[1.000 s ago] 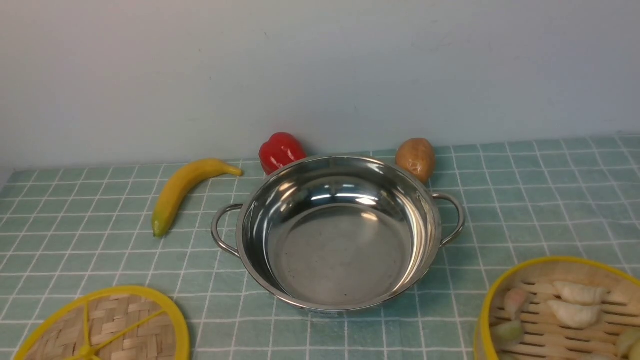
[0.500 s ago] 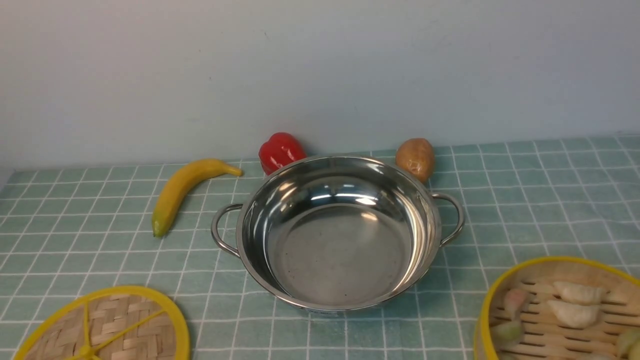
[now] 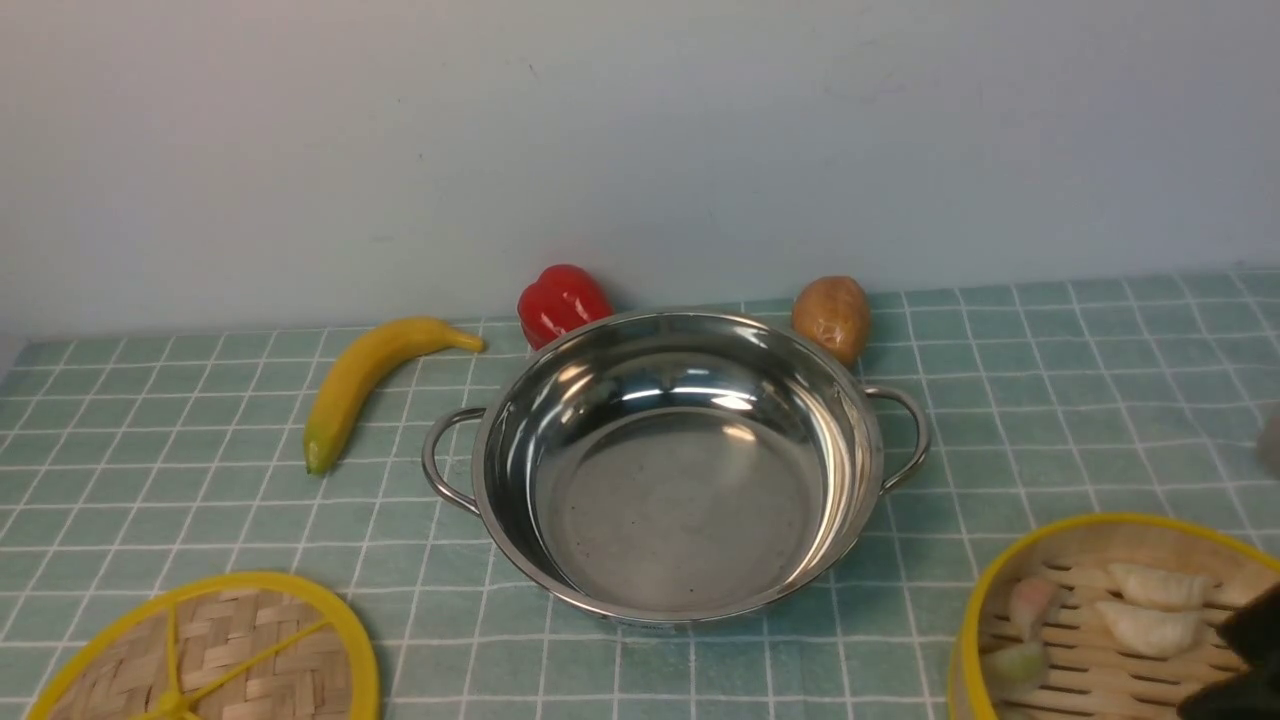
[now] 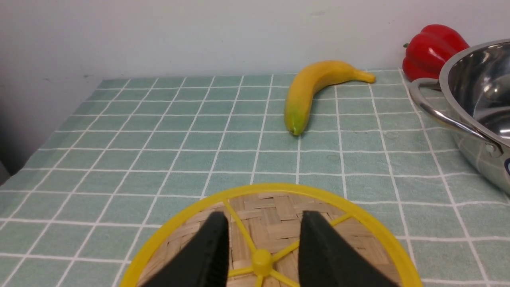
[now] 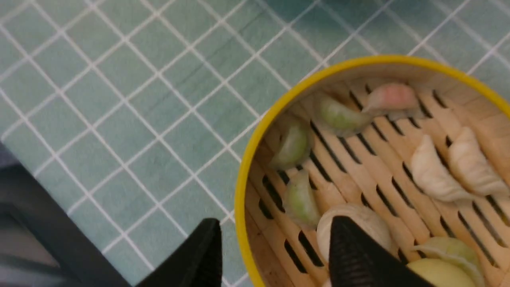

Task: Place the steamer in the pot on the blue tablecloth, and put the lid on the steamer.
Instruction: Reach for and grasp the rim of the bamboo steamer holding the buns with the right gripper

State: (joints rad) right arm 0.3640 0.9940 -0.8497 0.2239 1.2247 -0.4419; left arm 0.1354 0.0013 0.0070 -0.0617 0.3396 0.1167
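Note:
The shiny pot (image 3: 680, 470) stands empty in the middle of the blue tablecloth (image 3: 1050, 400). The lid (image 3: 215, 650), a flat woven disc with a yellow rim, lies at the front left. My left gripper (image 4: 263, 215) hovers open over the lid (image 4: 370, 231), its fingers either side of the centre knob (image 4: 261, 259) without touching it. The steamer (image 3: 1080, 560) with dumplings sits at the front right. My right gripper (image 5: 275, 221) is open and is coming down, still well above the steamer (image 5: 398, 167). Its dark tip (image 3: 1250, 650) shows in the front view.
A banana (image 3: 360, 385) lies left of the pot. A red pepper (image 3: 560, 300) and a potato (image 3: 832, 315) sit just behind the pot against the pale wall. The cloth's front edge and a dark drop (image 5: 48, 231) lie close beside the steamer.
A dark part of my right gripper has come into the front view at the lower right, over the steamer. Pot, lid and steamer have not moved.

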